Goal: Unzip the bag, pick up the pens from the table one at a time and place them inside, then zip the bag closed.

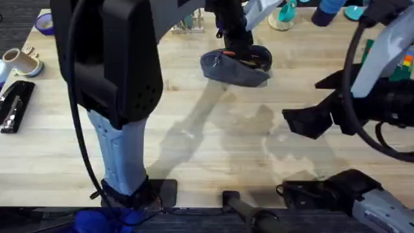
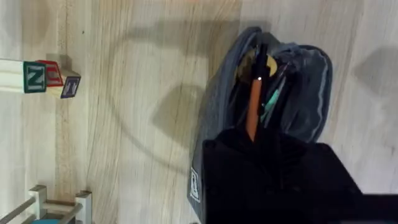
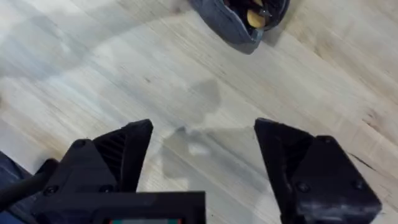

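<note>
- At the left edge of the overhead view, a black stapler (image 1: 14, 107) and a roll of tape (image 1: 22, 61) are seen on the table (image 1: 213, 142), well apart from the work.
- The left arm is seen reaching across to the far middle of the table, where the left gripper (image 1: 234, 46) is lowered over the open bag (image 1: 234, 67). Its claw is closed; from its own wrist camera the fingers appear as a single black mass at the bag's mouth.
- The bag is shown unzipped on the wood in the left wrist view, its grey-blue mouth gaping, with the orange pen (image 2: 253, 107) held there in the gripper's closed fingers. A dark pen (image 2: 262, 59) appears to be beside it, though this is hard to confirm.
- The bag is judged soft and light: it is likely to slump and slide under a pull, so one end would need pinning while the small zipper tab is pinched. The tab itself cannot be picked out.
- The pens are judged slim, stiff and slippery, best pinched mid-barrel.
- At the right, the right gripper (image 3: 205, 155) is held above bare wood, its claw spread wide and empty, well apart from the bag (image 3: 242, 18).
- With no pens seen on the open table, placing the held pen inside and the zipping are judged the steps remaining.
</note>
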Available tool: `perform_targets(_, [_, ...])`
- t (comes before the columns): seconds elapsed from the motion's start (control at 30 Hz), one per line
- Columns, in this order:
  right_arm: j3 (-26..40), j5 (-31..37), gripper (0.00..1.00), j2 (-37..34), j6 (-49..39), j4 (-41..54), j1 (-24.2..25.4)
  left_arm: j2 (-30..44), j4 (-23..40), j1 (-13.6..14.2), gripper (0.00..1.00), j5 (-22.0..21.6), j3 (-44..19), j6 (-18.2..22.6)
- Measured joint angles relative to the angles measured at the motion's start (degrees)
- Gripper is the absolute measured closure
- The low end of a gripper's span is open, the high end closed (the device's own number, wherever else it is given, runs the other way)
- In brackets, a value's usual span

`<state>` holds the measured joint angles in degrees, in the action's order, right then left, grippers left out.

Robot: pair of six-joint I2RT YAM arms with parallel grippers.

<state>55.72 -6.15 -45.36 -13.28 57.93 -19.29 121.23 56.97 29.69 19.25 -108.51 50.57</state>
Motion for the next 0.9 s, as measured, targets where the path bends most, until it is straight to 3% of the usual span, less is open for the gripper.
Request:
perform_targets(0.1, [0.0, 0.0, 0.006, 0.0, 0.0, 0.0, 0.0, 0.0, 0.0, 0.0, 0.928, 0.0, 0.0, 0.1])
perform_targets(0.33, [0.0, 0.0, 0.005, 0.0, 0.0, 0.0, 0.0, 0.0, 0.0, 0.1, 0.572, 0.1, 0.0, 0.1])
perform_targets(0.37, [0.0, 0.0, 0.005, 0.0, 0.0, 0.0, 0.0, 0.0, -0.1, 0.1, 0.489, 0.1, 0.0, 0.3])
perform_targets(0.47, [0.0, 0.0, 0.005, 0.0, 0.0, 0.0, 0.0, 0.0, -0.2, 0.1, 0.062, 0.2, 0.0, 0.3])
perform_targets(0.5, [0.0, 0.0, 0.005, 0.0, 0.0, 0.0, 0.0, 0.0, -0.2, 0.1, 0.019, 0.3, 0.0, 0.3])
perform_targets(0.9, [0.0, 0.0, 0.005, 0.0, 0.0, 0.0, 0.0, 0.0, -0.7, 0.1, 0.006, 0.2, 0.0, 0.3])
